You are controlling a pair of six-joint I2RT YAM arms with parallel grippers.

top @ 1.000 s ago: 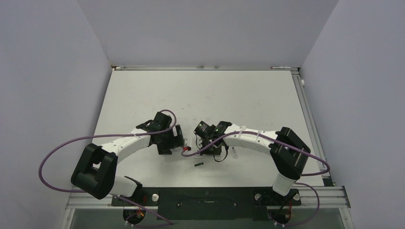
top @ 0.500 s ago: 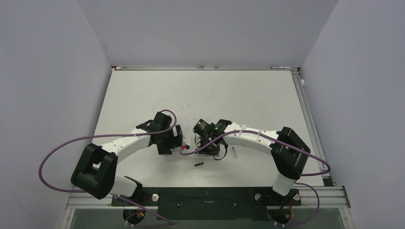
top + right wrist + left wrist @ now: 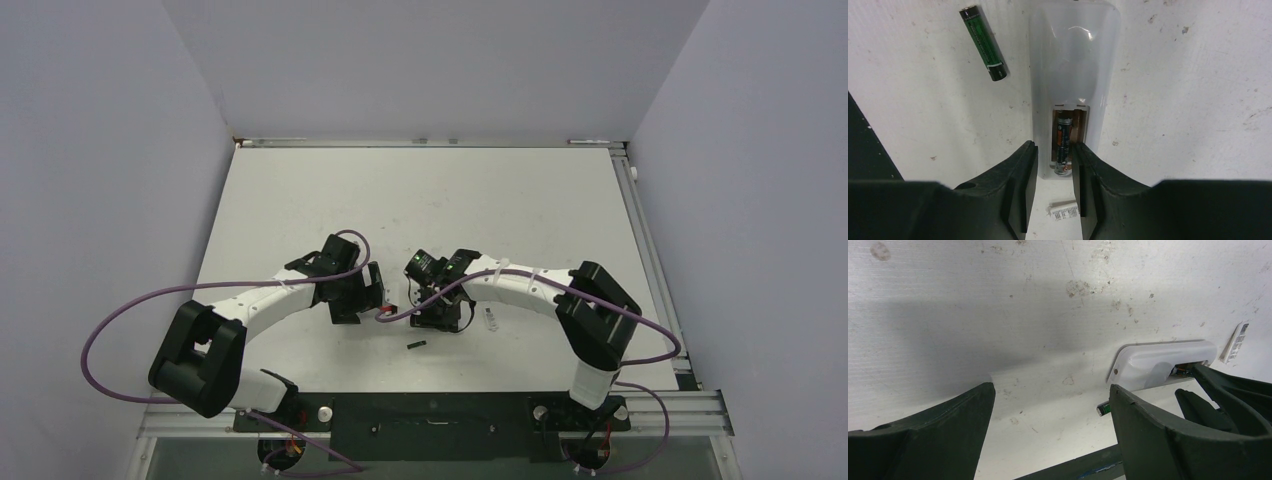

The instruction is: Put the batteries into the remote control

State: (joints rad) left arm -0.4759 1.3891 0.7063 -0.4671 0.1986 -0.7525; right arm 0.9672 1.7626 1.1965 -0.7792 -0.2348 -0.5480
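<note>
Barely parted right gripper (image 3: pixel 1054 146) straddles battery (image 3: pixel 1063 137) in remote control (image 3: pixel 1073 65); left gripper (image 3: pixel 1050 387) spread wide.

Left claw (image 3: pixel 1050 390) gapes wide, held low and slanted; right claw (image 3: pixel 1054 150) points downward, fingers (image 3: pixel 1020 195) narrowly parted.

Nothing reads clearly: print on the loose battery (image 3: pixel 983 43) and the small white piece (image 3: pixel 1236 342) looks too blurred.
</note>
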